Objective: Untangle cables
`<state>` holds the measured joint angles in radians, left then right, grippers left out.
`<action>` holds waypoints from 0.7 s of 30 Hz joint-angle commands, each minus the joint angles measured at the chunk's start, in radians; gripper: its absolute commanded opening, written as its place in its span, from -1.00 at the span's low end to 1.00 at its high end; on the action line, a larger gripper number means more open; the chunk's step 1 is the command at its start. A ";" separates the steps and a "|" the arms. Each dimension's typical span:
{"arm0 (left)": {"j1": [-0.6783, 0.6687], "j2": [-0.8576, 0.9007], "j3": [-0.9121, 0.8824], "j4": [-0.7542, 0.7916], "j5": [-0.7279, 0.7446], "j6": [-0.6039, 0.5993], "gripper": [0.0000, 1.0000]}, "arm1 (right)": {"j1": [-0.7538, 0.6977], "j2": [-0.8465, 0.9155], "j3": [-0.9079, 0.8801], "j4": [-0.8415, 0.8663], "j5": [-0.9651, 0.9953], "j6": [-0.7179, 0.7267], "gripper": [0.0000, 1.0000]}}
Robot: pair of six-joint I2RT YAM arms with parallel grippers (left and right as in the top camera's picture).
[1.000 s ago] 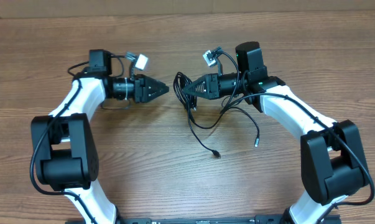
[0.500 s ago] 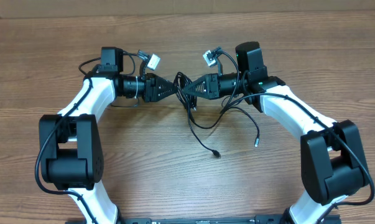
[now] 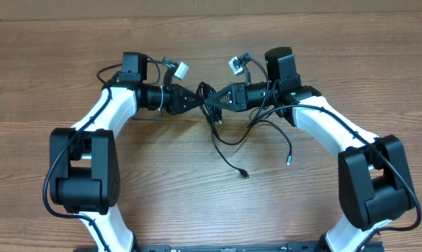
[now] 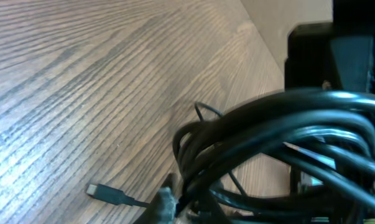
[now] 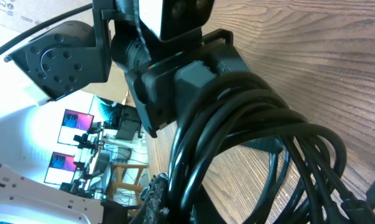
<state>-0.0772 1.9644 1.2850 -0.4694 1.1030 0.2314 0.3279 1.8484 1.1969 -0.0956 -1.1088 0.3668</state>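
Observation:
The cables point(image 3: 209, 96) are thin black cords bunched in loops at mid-table, hanging between my two grippers. Loose strands trail toward me and end in a black plug point(image 3: 243, 173) and a silver-tipped plug point(image 3: 289, 159). My left gripper point(image 3: 197, 100) is shut on the left side of the bunch. From the other side my right gripper point(image 3: 214, 99) is shut on the same bunch. In the left wrist view the loops point(image 4: 268, 137) fill the right half, and one plug point(image 4: 104, 192) lies on the wood. In the right wrist view the loops point(image 5: 237, 130) hang in front of the left gripper's body point(image 5: 175, 81).
The wooden table point(image 3: 197, 210) spreads all round, with its far edge point(image 3: 211, 15) along the top of the overhead view. Both arm bases point(image 3: 78, 175) point(image 3: 375, 182) stand at the near corners. The arms' own thicker wires point(image 3: 169, 66) loop above the wrists.
My left gripper has moved right from open space to the bunch and shut on it. The right gripper and the trailing strands have stayed put.

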 commanded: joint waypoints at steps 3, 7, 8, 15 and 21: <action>-0.004 0.010 0.000 0.003 -0.018 -0.008 -0.91 | -0.003 -0.032 0.024 0.009 -0.018 0.004 -0.92; -0.004 0.010 0.000 0.003 -0.018 -0.008 -0.92 | -0.003 -0.032 0.022 0.008 -0.018 0.004 -0.92; -0.003 0.010 0.000 0.003 -0.018 -0.008 -0.91 | -0.003 -0.032 0.021 0.008 -0.018 0.004 -0.92; -0.003 0.010 0.000 0.004 -0.014 -0.031 -0.54 | -0.002 -0.032 0.021 0.005 -0.018 0.004 -0.92; 0.006 0.010 0.000 0.053 -0.014 -0.102 -0.03 | 0.004 -0.032 0.020 -0.033 -0.021 0.003 -0.92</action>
<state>-0.0772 1.9644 1.2839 -0.4328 1.0889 0.1753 0.3283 1.8484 1.1969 -0.1196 -1.1107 0.3664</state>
